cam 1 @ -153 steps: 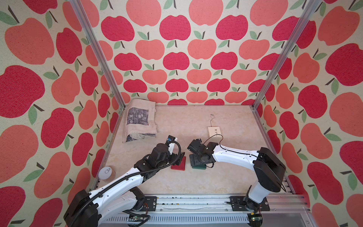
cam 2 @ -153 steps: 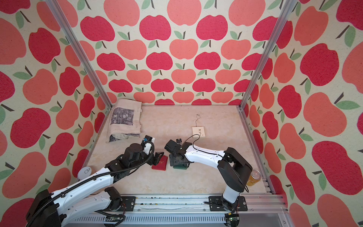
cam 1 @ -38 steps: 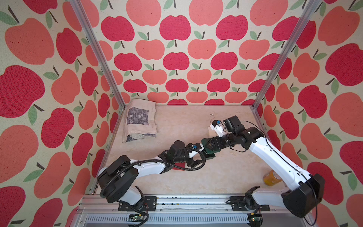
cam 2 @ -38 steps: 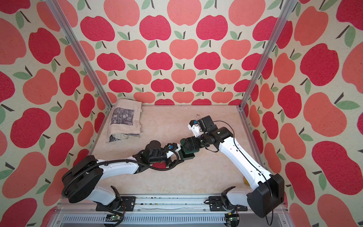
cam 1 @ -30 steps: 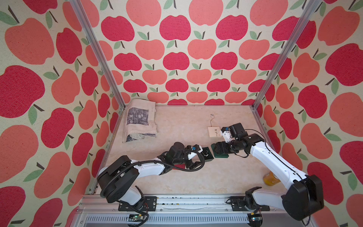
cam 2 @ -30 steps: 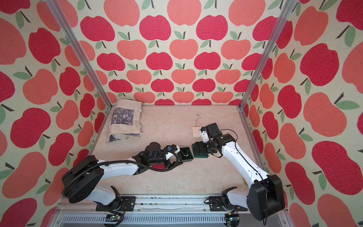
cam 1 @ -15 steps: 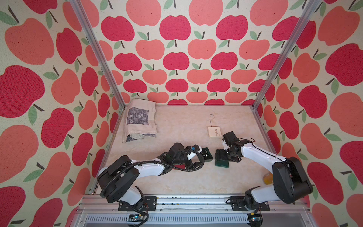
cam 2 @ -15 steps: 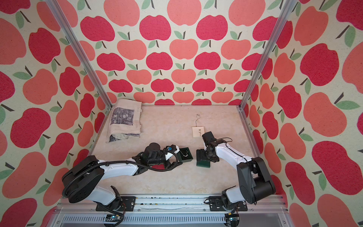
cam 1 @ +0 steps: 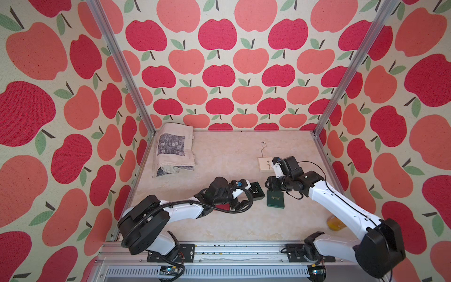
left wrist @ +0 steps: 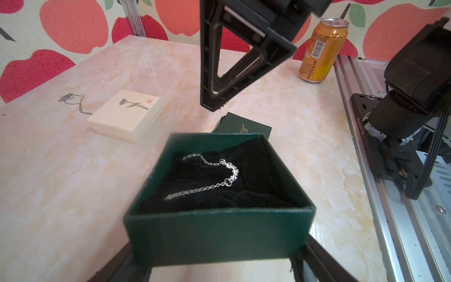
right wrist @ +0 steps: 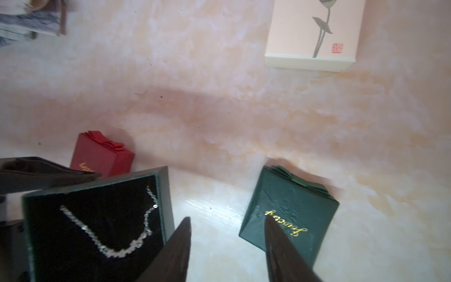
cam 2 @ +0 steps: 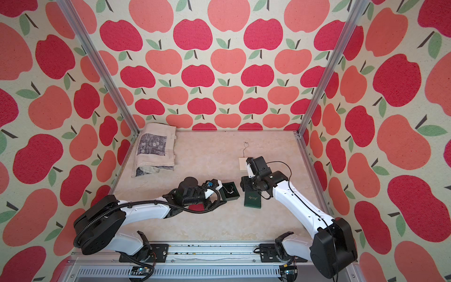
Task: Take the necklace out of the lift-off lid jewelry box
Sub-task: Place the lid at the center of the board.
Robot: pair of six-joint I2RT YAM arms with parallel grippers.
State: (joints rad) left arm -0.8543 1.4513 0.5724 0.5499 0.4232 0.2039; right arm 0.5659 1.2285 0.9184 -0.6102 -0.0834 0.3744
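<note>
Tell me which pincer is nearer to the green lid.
Right. The right pincer hangs open close over the lid, on the side that faces the box. The left pincer grips the box, which is held up in the air to the left of the lid, so it is farther.

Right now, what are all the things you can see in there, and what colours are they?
jewelry box: 1, dark green, open, front middle
necklace: 1, silver, inside the jewelry box
lid: 1, dark green, beside the jewelry box
red box: 1, red, under the left arm
cream box: 1, cream, flower print, farther back
loose chain: 1, silver, behind the cream box
cloth: 1, beige and grey, folded, back corner
can: 1, orange, by the front rail
table: 1, pale marbled
left gripper: 1, black, holding the jewelry box
right gripper: 1, black, open, empty
</note>
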